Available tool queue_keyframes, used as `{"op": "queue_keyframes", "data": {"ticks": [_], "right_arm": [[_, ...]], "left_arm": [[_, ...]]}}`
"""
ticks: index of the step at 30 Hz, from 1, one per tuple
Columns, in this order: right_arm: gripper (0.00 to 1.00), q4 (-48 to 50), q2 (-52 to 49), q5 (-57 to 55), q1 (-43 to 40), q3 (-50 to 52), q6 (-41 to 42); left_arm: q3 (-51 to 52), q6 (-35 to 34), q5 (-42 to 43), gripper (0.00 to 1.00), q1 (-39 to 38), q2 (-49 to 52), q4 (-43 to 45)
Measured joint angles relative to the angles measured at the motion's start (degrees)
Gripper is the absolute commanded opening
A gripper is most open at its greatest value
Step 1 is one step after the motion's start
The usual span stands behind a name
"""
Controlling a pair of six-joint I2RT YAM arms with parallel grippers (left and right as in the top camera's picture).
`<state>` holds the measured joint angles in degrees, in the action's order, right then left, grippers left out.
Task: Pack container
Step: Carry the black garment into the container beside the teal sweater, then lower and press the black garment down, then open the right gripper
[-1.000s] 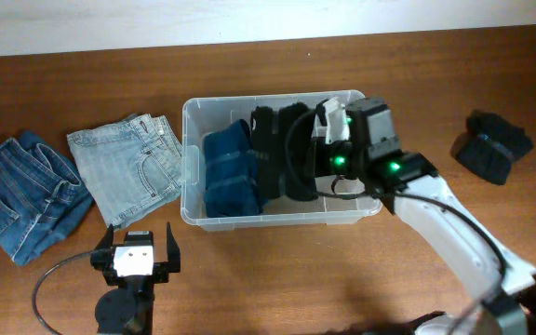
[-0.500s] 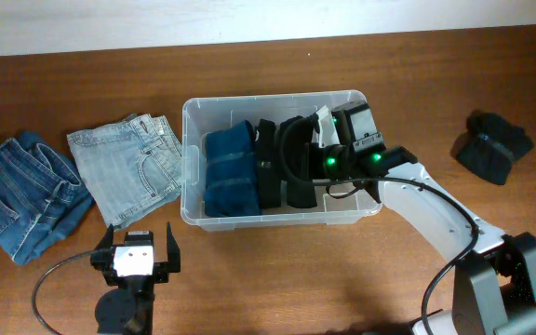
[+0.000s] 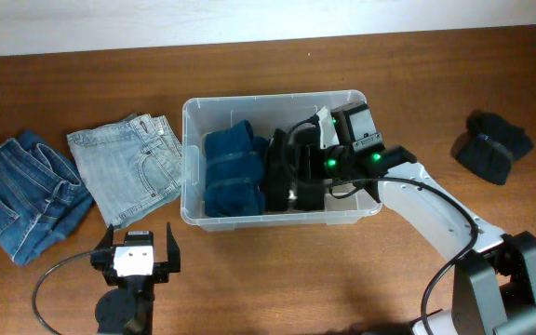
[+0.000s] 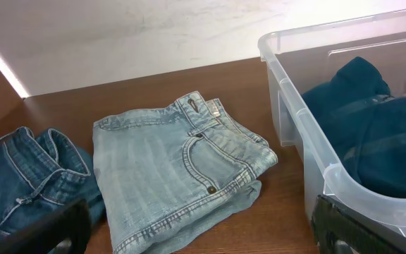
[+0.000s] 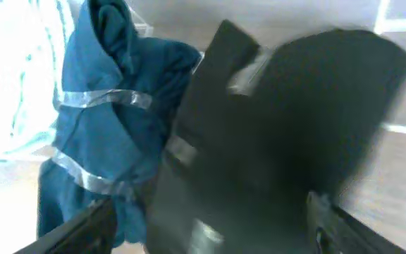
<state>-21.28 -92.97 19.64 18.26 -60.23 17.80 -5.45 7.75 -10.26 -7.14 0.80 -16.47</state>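
Clear plastic container (image 3: 194,116) sat mid-tabletop (image 3: 277,279), unmoved. Right hand (image 5: 206,229) was inside its right end, fingers spread wide, gripping nothing. A second earlier it was clamped on the black garment (image 3: 282,177). That garment had shifted slightly right in the container, no longer in upright folds. Left hand (image 3: 138,240) sat near the front edge, wide, empty, unchanged. Light jeans (image 3: 124,172) and dark jeans (image 3: 21,195) left of the container, black bundle (image 3: 491,144) far right: same spots.

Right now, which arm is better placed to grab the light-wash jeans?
Left, probably. The left fingers sit open near the light-wash jeans, on their side of the container; the right fingers are inside it, over the black clothes.
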Motion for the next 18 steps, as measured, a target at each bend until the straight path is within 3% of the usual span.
{"op": "queue_keyframes", "data": {"ticks": [4,6,8,9,10,11,13,14,18], "right_arm": [[0.91,0.04,0.00,-0.98,0.00,0.00,-3.06],[0.90,0.00,0.00,-1.70,0.00,0.00,-4.15],[0.83,-0.22,0.00,-2.80,0.00,0.00,-4.96],[0.75,-0.37,0.00,-3.30,0.00,0.00,-5.31],[0.60,-0.85,0.00,-4.42,0.00,0.00,-5.77],[0.39,-1.36,0.00,-5.38,0.00,-0.02,-5.97],[0.11,-2.91,0.00,-7.89,0.00,-0.15,-6.32],[0.05,-4.57,0.00,-9.49,0.02,-0.37,-6.36],[0.04,-7.72,0.00,-17.16,0.85,-0.85,-6.43]], "left_arm": [[0.00,0.00,0.00,1.00,0.00,-0.02,0.00],[0.00,0.00,0.00,1.00,0.00,0.00,0.00],[0.00,0.00,0.00,1.00,0.00,-0.02,0.00],[0.00,0.00,0.00,1.00,0.00,0.00,0.00],[0.00,0.00,0.00,1.00,0.00,0.00,0.00],[0.00,0.00,0.00,1.00,0.00,0.00,0.00],[0.00,0.00,0.00,1.00,0.00,0.00,0.00],[0.00,0.00,0.00,1.00,0.00,0.00,0.00],[0.00,0.00,0.00,1.00,0.00,-0.02,0.00]]}}
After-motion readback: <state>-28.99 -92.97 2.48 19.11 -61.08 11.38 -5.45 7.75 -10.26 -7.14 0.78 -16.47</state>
